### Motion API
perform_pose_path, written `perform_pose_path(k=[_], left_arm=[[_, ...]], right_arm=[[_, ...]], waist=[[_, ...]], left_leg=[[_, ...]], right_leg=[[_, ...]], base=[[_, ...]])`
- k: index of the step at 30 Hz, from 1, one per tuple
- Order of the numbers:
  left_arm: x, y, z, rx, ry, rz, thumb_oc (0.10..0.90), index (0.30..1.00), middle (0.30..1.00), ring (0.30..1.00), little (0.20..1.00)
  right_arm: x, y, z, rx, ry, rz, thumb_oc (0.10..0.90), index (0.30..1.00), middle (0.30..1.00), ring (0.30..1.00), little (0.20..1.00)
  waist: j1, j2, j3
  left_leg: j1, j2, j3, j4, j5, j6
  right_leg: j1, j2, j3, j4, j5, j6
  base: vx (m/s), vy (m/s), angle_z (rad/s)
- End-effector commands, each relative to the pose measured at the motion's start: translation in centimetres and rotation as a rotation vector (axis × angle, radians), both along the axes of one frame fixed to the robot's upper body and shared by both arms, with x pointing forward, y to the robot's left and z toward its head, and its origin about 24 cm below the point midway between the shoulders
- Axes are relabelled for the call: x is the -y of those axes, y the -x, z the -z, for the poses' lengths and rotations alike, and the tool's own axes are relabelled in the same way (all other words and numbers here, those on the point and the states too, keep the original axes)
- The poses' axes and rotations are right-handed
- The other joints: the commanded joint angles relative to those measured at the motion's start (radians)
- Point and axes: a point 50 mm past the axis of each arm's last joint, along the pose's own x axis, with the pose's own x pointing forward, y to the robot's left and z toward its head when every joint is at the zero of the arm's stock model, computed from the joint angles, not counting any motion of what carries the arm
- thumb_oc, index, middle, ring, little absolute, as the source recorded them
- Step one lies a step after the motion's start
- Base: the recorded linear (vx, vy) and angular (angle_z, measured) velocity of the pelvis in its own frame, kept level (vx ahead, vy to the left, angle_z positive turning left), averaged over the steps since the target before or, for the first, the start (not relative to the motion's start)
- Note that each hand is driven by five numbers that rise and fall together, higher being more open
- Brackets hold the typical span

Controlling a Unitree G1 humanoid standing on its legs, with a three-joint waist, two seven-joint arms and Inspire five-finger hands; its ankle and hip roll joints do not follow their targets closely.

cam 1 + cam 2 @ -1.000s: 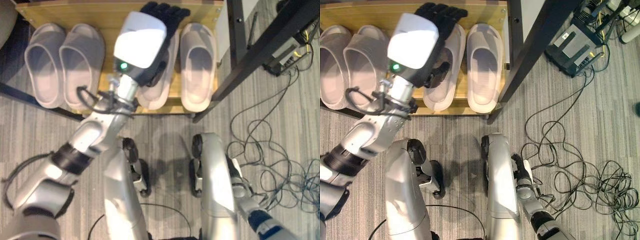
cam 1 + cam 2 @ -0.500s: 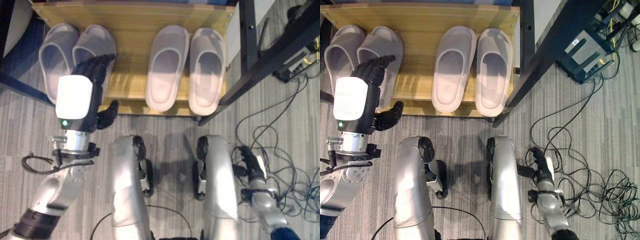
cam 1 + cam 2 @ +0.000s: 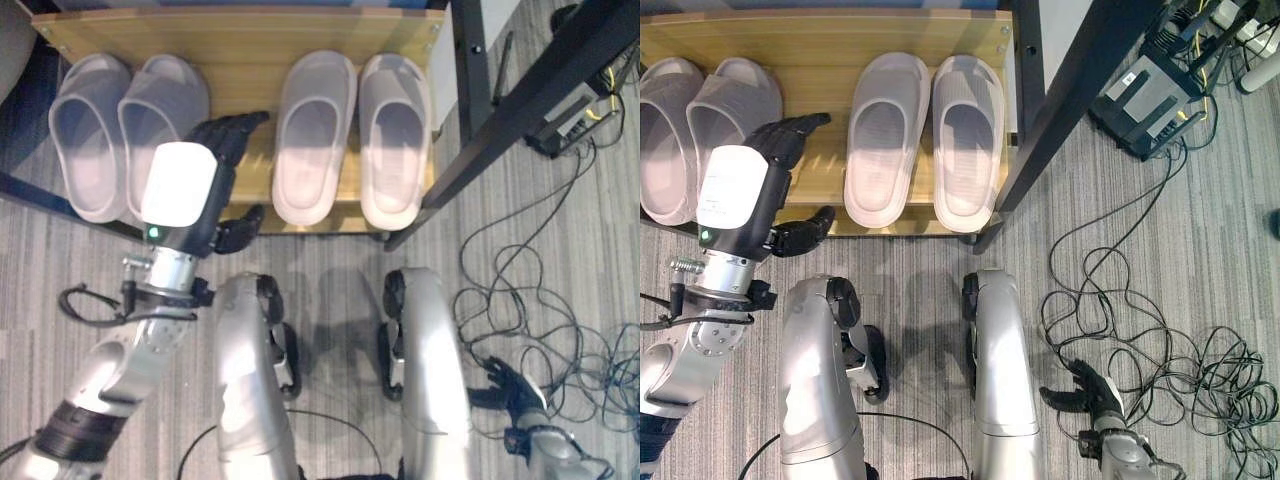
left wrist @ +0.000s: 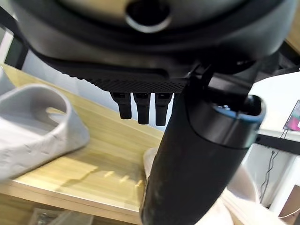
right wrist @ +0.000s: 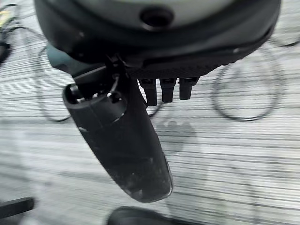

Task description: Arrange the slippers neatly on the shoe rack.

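Note:
Two pairs of pale grey slippers lie side by side on the wooden shoe rack (image 3: 245, 40). The left pair (image 3: 125, 125) sits at the rack's left end, the right pair (image 3: 352, 130) toward its right end. My left hand (image 3: 222, 150) hovers open over the bare wood between the pairs, fingers straight, holding nothing; its thumb (image 4: 197, 159) stands out in the left wrist view above the shelf and one slipper (image 4: 33, 126). My right hand (image 3: 1085, 392) hangs low at the lower right, open and empty, over the carpet.
A black table leg (image 3: 520, 100) slants past the rack's right end. Tangled black cables (image 3: 1160, 350) lie on the grey striped carpet at the right. A black device (image 3: 1145, 95) with plugs sits at the upper right.
My left hand has shifted left and down, from over the right pair to over the gap between the pairs. My right hand has risen slightly. The view has shifted slightly.

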Motion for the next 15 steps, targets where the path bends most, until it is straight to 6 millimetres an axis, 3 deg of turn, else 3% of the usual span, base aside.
perform_pose_path(k=[1, 10, 15], left_arm=[[1.4, 0.1, -4.2, 0.2, -0.083, 0.065, 0.8, 0.9, 0.9, 0.9, 0.9], [2.7, -2.1, -2.8, 0.129, -0.08, 0.061, 0.8, 0.9, 0.9, 0.9, 0.9], [3.9, -2.9, -3.1, 0.155, -0.045, 0.091, 0.8, 0.9, 0.9, 0.9, 0.9]], right_arm=[[3.3, 0.9, -2.5, 0.088, 0.131, 0.065, 0.8, 0.9, 0.9, 0.9, 0.9], [2.8, 0.7, -3.1, 0.117, 0.163, 0.048, 0.8, 0.9, 0.9, 0.9, 0.9], [2.5, 0.4, -2.9, 0.116, 0.167, 0.038, 0.8, 0.9, 0.9, 0.9, 0.9]], waist=[[0.002, -0.009, -0.027], [-0.018, -0.019, -0.027], [-0.026, -0.023, -0.027]], left_leg=[[0.054, -0.075, -0.078, -0.056, -0.06, 0.103], [0.054, -0.072, -0.082, -0.052, -0.057, 0.101], [0.054, -0.073, -0.08, -0.048, -0.056, 0.1]], right_leg=[[-0.008, -0.063, 0.033, -0.083, 0.04, -0.093], [-0.008, -0.061, 0.032, -0.084, 0.037, -0.096], [-0.008, -0.062, 0.033, -0.082, 0.035, -0.097]], base=[[0.0, 0.0, 0.0], [0.0, 0.0, 0.0], [0.0, 0.0, 0.0]])
